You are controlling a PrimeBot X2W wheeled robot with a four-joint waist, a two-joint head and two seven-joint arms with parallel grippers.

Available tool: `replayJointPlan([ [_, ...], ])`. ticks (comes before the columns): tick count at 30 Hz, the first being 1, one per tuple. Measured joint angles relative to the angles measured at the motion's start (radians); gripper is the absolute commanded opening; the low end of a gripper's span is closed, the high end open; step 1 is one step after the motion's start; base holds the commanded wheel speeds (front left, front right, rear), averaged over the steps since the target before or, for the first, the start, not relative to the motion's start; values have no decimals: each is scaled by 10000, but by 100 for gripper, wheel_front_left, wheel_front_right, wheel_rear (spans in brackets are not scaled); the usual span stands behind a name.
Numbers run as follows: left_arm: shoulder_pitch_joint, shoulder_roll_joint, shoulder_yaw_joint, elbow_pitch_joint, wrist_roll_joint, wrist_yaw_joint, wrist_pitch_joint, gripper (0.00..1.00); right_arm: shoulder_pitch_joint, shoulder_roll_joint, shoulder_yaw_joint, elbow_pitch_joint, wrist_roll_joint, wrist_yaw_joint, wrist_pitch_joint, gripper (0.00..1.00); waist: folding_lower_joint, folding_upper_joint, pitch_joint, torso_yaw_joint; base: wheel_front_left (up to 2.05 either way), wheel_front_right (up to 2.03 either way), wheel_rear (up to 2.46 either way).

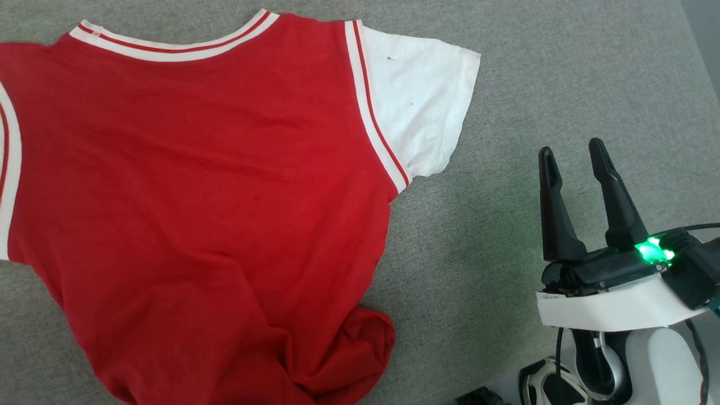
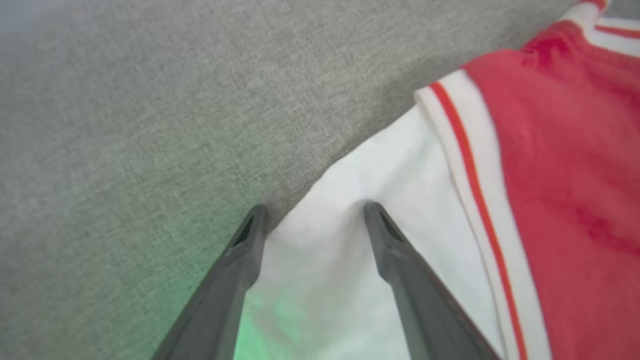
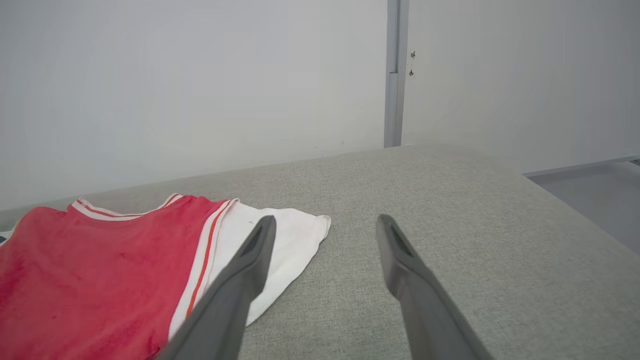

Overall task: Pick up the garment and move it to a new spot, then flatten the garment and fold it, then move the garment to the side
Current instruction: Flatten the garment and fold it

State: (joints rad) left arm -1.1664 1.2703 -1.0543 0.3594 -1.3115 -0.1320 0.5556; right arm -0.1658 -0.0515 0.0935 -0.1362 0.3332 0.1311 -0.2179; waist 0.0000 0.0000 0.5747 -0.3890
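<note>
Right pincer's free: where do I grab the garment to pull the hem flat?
Probably the garment's crumpled hem corner, approached from the robot's right: it humps up off the grey surface, offering folds to pinch, and faces the open right pincer.

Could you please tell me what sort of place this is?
Probably an indoor test room or lab: a grey fabric-covered worktop holding one red jersey, bare white wall panels and a grey metal post.
</note>
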Motion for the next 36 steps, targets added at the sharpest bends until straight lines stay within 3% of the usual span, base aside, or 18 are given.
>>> replayJointPlan([
  [4, -159, 159, -355, -314, -543, 4, 631, 100, -18, -4, 61, 54, 6, 0, 73, 100, 0, 0, -40, 70, 0, 0, 0],
  [5, -197, 182, -426, -420, -531, 6, 658, 79, -67, -2, 125, 63, -23, 0, 111, 100, 0, 0, -38, 89, 0, 0, 0],
  [6, -249, 180, -495, -483, -529, 12, 656, 47, -125, -2, 182, 61, -73, 0, 182, 100, 0, 0, -31, 107, 0, 0, 0],
  [7, -300, 182, -575, -537, -529, 13, 652, 0, -188, 0, 257, 63, -107, 0, 270, 100, 0, 0, -19, 125, 0, 0, 0],
  [12, -473, 136, -911, -704, -516, 12, 222, 0, -1084, -2, 882, 228, -750, 0, 1507, 100, 0, 0, 89, 173, 0, 0, 0],
  [18, -790, -56, -1296, -775, -430, 10, -493, 0, -3219, -194, 2236, 1292, -1402, 13, 4531, 100, 0, 0, 211, 381, 0, 0, 0],
  [27, -1386, -203, -1689, -1220, -351, 6, -1252, 0, -6596, -1657, 2489, 3024, -548, 10, 7672, 100, 0, 0, 667, 914, 0, 0, 0],
  [36, -1818, -234, -1843, -1546, -336, -12, -1620, 0, -8152, -2048, 2913, 4422, 591, -4, 10004, 100, 0, 1, 1155, 1302, 0, 0, 0],
])
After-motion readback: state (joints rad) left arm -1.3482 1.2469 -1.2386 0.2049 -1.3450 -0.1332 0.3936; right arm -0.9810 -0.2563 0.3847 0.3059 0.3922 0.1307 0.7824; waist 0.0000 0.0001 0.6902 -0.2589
